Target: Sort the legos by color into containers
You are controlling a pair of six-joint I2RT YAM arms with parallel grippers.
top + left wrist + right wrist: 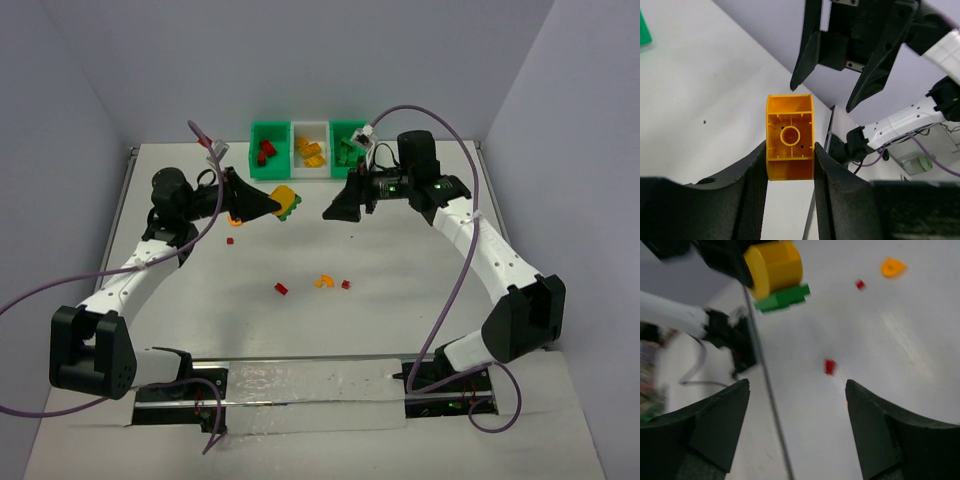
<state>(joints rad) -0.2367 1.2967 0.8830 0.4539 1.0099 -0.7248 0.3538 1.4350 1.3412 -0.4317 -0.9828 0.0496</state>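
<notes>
Yellow lego (789,135) with a green lego (782,297) stuck under it is clamped in the left pincer (270,203), near the front of the containers (311,128). The right pincer (797,385) faces it, jaws wide, holding nothing. We see a loose red lego (281,289) and orange lego (324,282) on the surface (400,320). Risks, we judge: the two pincers bump tips; pulling the green piece twists the yellow one out of its grip; the joined pair lands in one bin, mixing colors.
</notes>
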